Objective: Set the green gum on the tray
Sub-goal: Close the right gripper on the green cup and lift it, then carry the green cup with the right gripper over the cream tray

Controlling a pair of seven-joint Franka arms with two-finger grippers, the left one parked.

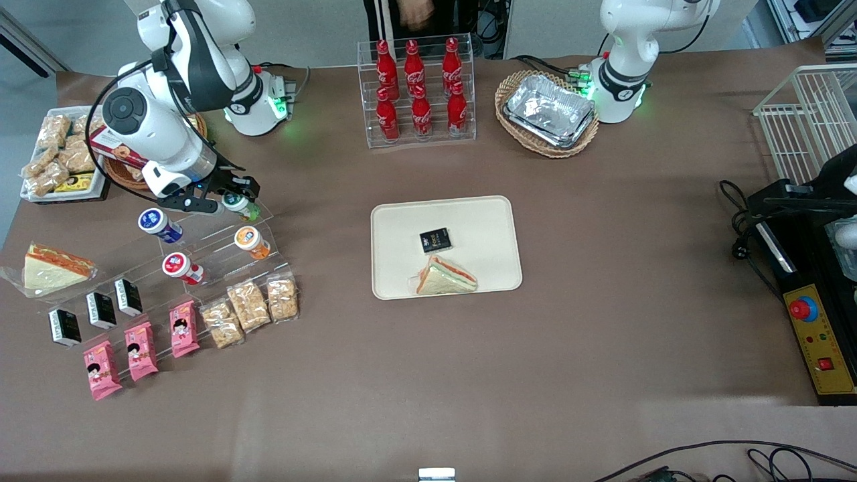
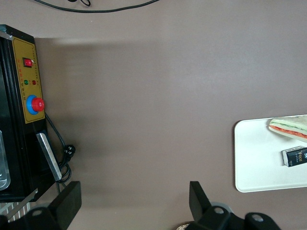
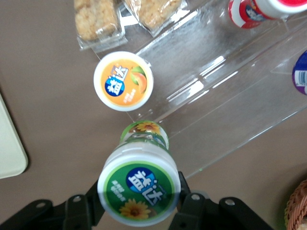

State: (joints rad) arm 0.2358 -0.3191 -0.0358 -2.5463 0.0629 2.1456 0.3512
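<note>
The green gum [image 3: 138,184], a small bottle with a white cap and a green round top label, sits between the fingers of my right gripper [image 3: 138,203], which is shut on its cap. In the front view the gripper [image 1: 236,198] holds the gum [image 1: 242,206] at the upper step of a clear acrylic stand [image 1: 221,244]. The cream-beige tray [image 1: 482,221] lies mid-table toward the parked arm, holding a small black packet [image 1: 435,240] and a wrapped sandwich [image 1: 445,276]. Its corner shows in the right wrist view [image 3: 9,148].
On the stand are an orange-labelled bottle [image 1: 251,241], a blue-labelled bottle [image 1: 158,223] and a red-labelled bottle [image 1: 181,266]. Snack packs [image 1: 249,304], pink packets [image 1: 140,349] and black cartons [image 1: 100,309] lie nearer the camera. A cola rack [image 1: 418,90] and a foil-tray basket [image 1: 549,112] stand farther back.
</note>
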